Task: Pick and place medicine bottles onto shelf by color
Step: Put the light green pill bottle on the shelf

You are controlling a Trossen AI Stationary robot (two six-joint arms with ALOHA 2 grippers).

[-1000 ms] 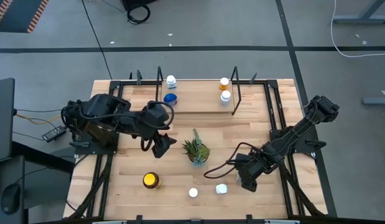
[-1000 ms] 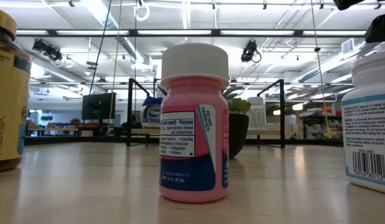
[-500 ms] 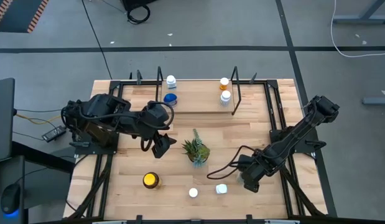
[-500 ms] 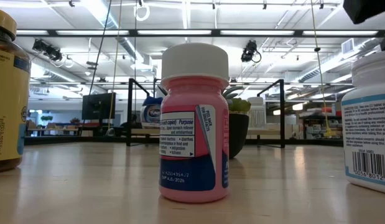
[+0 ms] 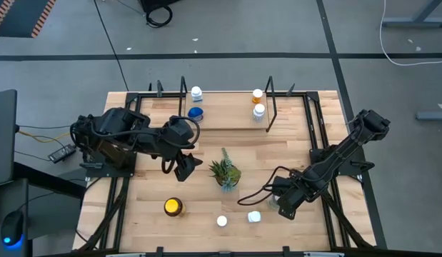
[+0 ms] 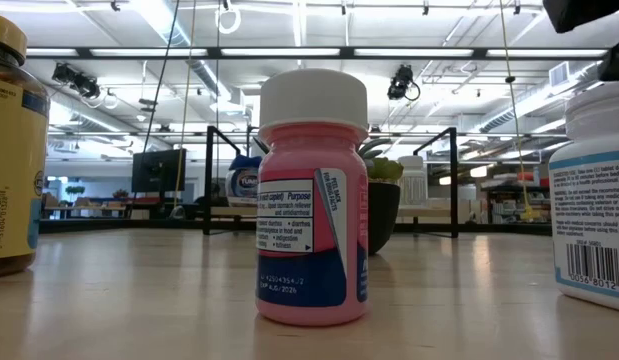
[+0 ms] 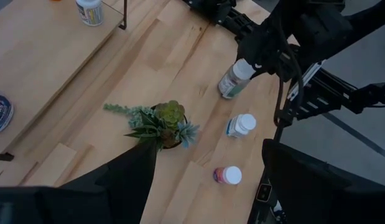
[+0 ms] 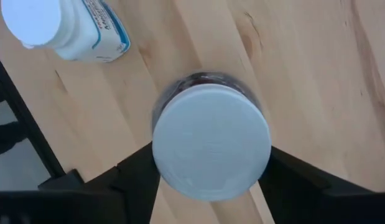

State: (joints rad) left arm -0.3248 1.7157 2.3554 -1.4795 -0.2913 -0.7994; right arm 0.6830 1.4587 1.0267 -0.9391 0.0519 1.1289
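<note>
My right gripper [image 5: 280, 205] is closing near the table's near right. It points down over a dark bottle with a white cap [image 8: 211, 140], with one finger on each side of the bottle. The same bottle shows in the left wrist view [image 7: 232, 79]. My left gripper [image 5: 185, 168] is open and empty, above the table left of the plant. A pink bottle [image 6: 311, 200], a white bottle [image 5: 254, 216] and a yellow-lidded jar [image 5: 173, 207] stand on the table near its front edge. The shelf [image 5: 228, 118] at the far edge carries a blue jar [image 5: 196, 113], an orange bottle [image 5: 258, 94] and two white-capped bottles.
A small spiky green plant in a pot [image 5: 225, 173] stands mid-table between the two grippers. The shelf's black wire uprights [image 5: 269, 103] rise at its ends. Black frame rails [image 5: 317, 143] run along the table's sides.
My right gripper has shifted a little over the white-capped bottle. The bottles have stayed where they were.
</note>
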